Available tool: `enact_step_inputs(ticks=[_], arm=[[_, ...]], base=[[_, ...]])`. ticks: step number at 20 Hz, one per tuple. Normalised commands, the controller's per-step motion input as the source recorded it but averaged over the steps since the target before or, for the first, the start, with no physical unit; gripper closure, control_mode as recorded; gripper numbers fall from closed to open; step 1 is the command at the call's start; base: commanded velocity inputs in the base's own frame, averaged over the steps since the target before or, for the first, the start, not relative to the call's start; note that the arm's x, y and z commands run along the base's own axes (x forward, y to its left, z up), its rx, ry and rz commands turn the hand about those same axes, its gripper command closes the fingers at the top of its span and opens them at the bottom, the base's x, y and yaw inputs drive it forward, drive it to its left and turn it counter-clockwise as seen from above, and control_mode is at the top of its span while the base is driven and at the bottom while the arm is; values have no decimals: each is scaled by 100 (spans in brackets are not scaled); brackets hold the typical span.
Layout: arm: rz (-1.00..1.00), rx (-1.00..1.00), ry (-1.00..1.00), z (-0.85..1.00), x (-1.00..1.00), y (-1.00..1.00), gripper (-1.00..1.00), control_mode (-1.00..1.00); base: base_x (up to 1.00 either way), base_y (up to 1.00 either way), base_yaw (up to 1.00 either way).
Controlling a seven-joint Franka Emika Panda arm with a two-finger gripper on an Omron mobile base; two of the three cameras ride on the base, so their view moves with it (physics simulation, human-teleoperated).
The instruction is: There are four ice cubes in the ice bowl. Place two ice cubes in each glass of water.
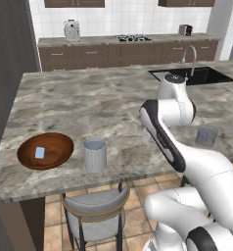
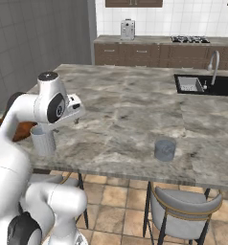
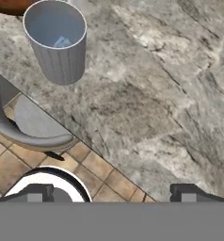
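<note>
No writing is showing except some small, blurry lettering on the robot arm. The gripper (image 3: 111,193) is hanging spread wide and empty over the desk (image 3: 147,94) edge, near a glass (image 3: 56,41) holding ice.

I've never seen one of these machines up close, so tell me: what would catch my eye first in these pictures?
Probably the big white robot arm looming over the marble island counter. Next, the glossy reddish-brown ice bowl at the counter's near left, with one pale-blue ice cube visible in it. Beside it stands a ribbed tumbler, with a second tumbler farther right.
</note>
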Motion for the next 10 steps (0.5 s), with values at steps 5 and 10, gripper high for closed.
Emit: enact_step_inputs(ticks=[5,10], arm=[[17,-2,0,0,19,100,-100,-100],[11,-2,1,-3,37,100,-100,-100]], base=[[0,0,0],[0,0,0]])
